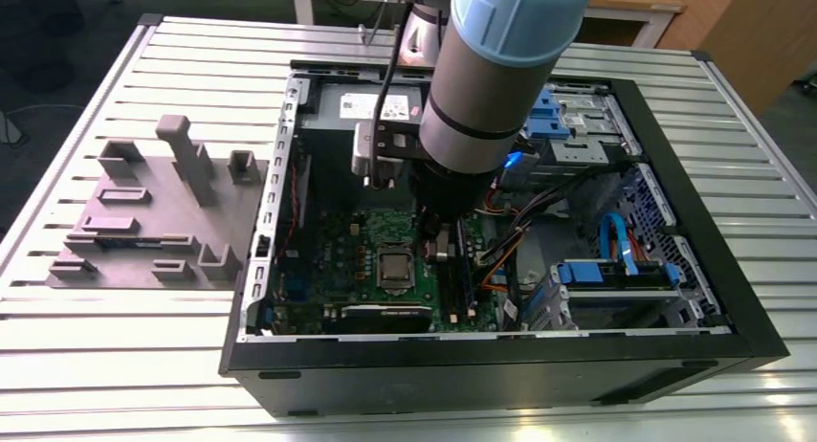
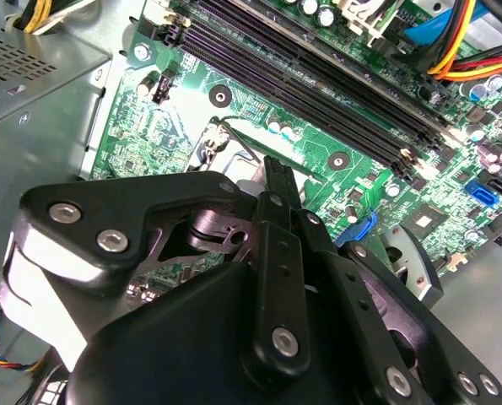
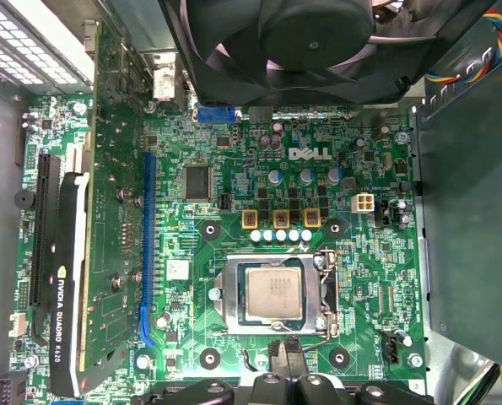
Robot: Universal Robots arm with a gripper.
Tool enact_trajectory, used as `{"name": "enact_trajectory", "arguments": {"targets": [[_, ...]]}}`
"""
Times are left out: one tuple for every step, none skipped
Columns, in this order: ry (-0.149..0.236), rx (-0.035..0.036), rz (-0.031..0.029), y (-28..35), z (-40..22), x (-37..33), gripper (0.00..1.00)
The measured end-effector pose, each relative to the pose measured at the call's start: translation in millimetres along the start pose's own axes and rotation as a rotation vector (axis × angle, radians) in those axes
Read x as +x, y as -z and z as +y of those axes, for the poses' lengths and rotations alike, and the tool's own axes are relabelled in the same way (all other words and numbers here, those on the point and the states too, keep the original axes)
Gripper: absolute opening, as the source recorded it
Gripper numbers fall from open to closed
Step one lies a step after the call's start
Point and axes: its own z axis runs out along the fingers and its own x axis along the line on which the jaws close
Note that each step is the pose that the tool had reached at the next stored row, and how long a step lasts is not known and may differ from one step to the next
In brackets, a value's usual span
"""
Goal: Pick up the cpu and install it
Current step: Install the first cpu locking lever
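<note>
Slatted desk carries the open case; the cpu sits in its socket, thin, light, fragile, best held by edges, gripper shut and empty.

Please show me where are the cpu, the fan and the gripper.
cpu (image 3: pixel 273 292): first wrist view, middle of its metal top.
fan (image 3: pixel 318 34): first wrist view, its dark blades.
gripper (image 3: pixel 289 348): first wrist view, at the fingertips.

A ribbed metal worktop fills the room, with pale wooden furniture beyond its far edge.
</note>
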Motion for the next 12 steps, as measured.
{"name": "enact_trajectory", "arguments": {"targets": [[0.000, 0.0000, 0.0000, 0.0, 0.0, 0.0, 0.10], [0.000, 0.0000, 0.0000, 0.0, 0.0, 0.0, 0.10], [0.001, 0.0000, 0.0001, 0.0, 0.0, 0.0, 0.10], [0.001, 0.0000, 0.0001, 0.0, 0.0, 0.0, 0.10], [0.001, 0.0000, 0.0001, 0.0, 0.0, 0.0, 0.10], [0.001, 0.0000, 0.0001, 0.0, 0.0, 0.0, 0.10], [0.001, 0.0000, 0.0001, 0.0, 0.0, 0.0, 0.10], [0.001, 0.0000, 0.0001, 0.0, 0.0, 0.0, 0.10], [0.002, 0.0000, 0.0001, 0.0, 0.0, 0.0, 0.10], [0.002, 0.0000, 0.0001, 0.0, 0.0, 0.0, 0.10], [0.002, 0.0000, 0.0001, 0.0, 0.0, 0.0, 0.10], [0.002, 0.0000, 0.0002, 0.0, 0.0, 0.0, 0.10]]}}
